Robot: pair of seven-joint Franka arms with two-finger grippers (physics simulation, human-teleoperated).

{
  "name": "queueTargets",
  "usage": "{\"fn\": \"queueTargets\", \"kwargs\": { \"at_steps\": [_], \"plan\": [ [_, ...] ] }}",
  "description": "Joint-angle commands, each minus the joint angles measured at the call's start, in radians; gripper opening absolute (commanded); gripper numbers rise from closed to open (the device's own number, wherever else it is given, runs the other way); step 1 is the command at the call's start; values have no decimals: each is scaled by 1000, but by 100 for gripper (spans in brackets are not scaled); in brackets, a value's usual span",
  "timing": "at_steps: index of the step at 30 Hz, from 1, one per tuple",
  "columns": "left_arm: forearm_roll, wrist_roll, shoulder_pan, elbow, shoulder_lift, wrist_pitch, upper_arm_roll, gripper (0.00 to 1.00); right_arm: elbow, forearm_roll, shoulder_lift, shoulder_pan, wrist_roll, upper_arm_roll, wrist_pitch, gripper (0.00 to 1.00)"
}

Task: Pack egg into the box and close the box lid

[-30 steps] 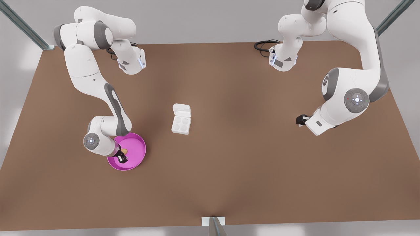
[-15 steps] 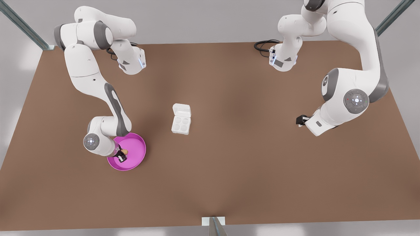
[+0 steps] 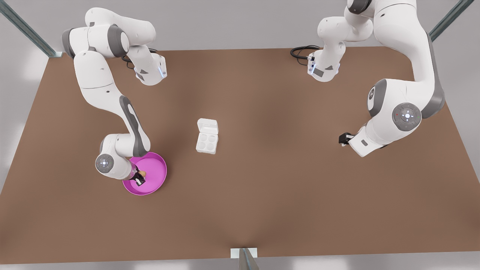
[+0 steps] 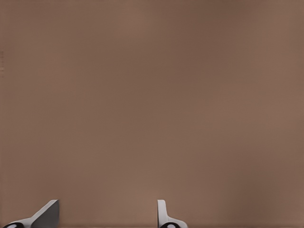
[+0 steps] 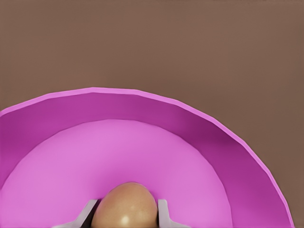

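Item one, my right pincer [image 3: 139, 179]: on the arm at the front view's left, lowered into the pink plate [image 3: 154, 167], with one finger [image 5: 162, 213] on either side of the egg [image 5: 125, 205] and both touching its shell, so I log it as clenched on the egg; I cannot tell whether the egg is lifted clear of the plate floor or resting on it. Item two, the egg: tan-brown, oval, inside the plate close to its middle. Item three, the pink plate: round, with a raised wall, sitting on the brown worktop [image 3: 262, 195] toward the front view's lower left. Item four, the box [image 3: 206, 141]: white, square, four round cups, all of them vacant, standing near the middle of the worktop and well apart from the plate. Item five, the box lid [image 3: 207, 125]: swung open and lying on the far side of the box, joined along one edge. Item six, my left pincer [image 3: 344, 138]: on the arm at the front view's right, waiting high over bare worktop, well apart from the box; its two fingertips [image 4: 162, 213] stand spread with nothing between them, so I log it as released.
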Motion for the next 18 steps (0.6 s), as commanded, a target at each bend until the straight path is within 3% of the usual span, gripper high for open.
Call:
{"fn": "queueTargets", "kwargs": {
  "at_steps": [1,8,18],
  "plan": [
    [1,0,0,0,-1,0,0,100,4,-1,-2,-1,-14,0,-26,54],
    [1,0,0,1,1,0,0,100,75,8,-5,1,-12,29,-127,53],
    [1,0,0,1,1,0,0,100,175,118,-28,2,1,265,-181,52]
  ]
}}
